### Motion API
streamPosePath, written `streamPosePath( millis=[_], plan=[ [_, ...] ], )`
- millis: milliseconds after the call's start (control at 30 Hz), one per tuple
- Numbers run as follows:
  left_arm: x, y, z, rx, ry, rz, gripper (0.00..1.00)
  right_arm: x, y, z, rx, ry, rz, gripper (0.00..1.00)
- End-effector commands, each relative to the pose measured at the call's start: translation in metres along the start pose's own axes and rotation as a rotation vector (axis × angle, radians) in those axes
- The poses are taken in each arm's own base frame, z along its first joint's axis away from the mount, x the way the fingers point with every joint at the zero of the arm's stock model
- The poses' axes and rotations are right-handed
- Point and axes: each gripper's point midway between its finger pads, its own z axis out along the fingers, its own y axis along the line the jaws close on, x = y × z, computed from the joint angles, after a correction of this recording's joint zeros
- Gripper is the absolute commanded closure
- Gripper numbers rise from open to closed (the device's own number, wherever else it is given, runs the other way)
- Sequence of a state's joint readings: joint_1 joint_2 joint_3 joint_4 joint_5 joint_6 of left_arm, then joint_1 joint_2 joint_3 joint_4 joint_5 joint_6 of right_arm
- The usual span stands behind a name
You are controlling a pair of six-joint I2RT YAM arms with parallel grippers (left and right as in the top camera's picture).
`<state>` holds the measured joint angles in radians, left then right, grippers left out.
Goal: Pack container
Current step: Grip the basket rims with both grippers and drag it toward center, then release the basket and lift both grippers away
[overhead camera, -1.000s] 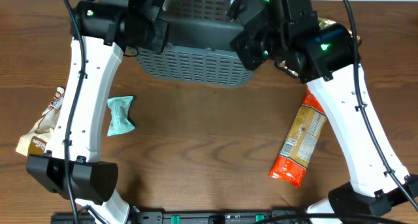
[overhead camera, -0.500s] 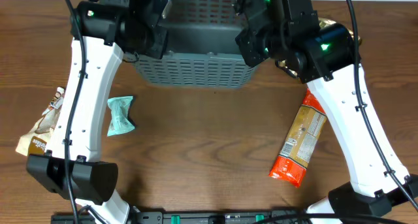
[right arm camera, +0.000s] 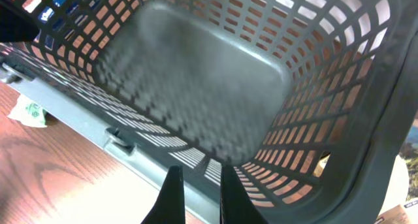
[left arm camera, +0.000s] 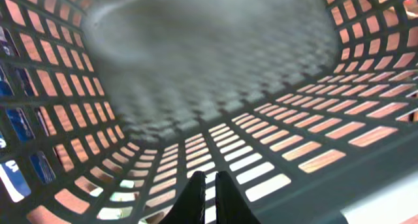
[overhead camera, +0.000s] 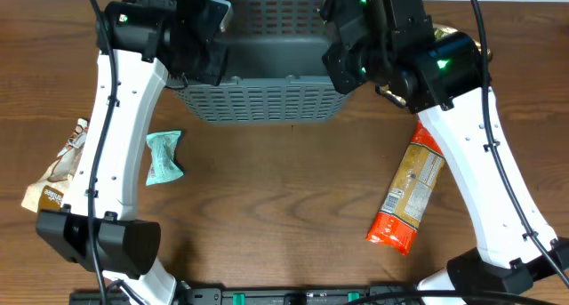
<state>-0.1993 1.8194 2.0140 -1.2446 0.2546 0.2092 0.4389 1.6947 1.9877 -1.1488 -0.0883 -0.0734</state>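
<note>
The container is a grey-blue lattice basket at the back middle of the table, held between my two arms. In the left wrist view its floor and slotted walls fill the frame, and my left gripper is nearly closed on the left wall at the rim. In the right wrist view the inside of the container is empty, and my right gripper is shut across the right wall's rim. In the overhead view the arms hide both sets of fingers.
A teal packet lies left of centre and also shows in the right wrist view. An orange-red packet lies at the right. A brown and white packet lies at the left edge. A gold packet lies behind the right arm.
The container has tipped back toward level, and its near wall has come slightly toward the front. Both grippers keep their hold. The loose packets have not moved.
</note>
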Motion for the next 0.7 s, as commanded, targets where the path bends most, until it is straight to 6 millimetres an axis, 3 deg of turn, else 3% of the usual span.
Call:
streamPosePath(
  millis=[0, 367, 667],
  plan=[
    [-0.001, 0.005, 0.000, -0.030, -0.012, -0.001, 0.94, -0.001, -0.005, 0.000, 0.018, 0.003, 0.038, 0.99],
    [-0.004, 0.006, -0.001, -0.035, -0.024, 0.001, 0.93, 0.015, -0.018, 0.042, 0.040, 0.108, 0.068, 0.99],
    [-0.001, 0.005, 0.000, -0.032, -0.009, -0.002, 0.93, 0.022, -0.018, 0.049, 0.039, 0.142, 0.082, 0.99]
  ],
)
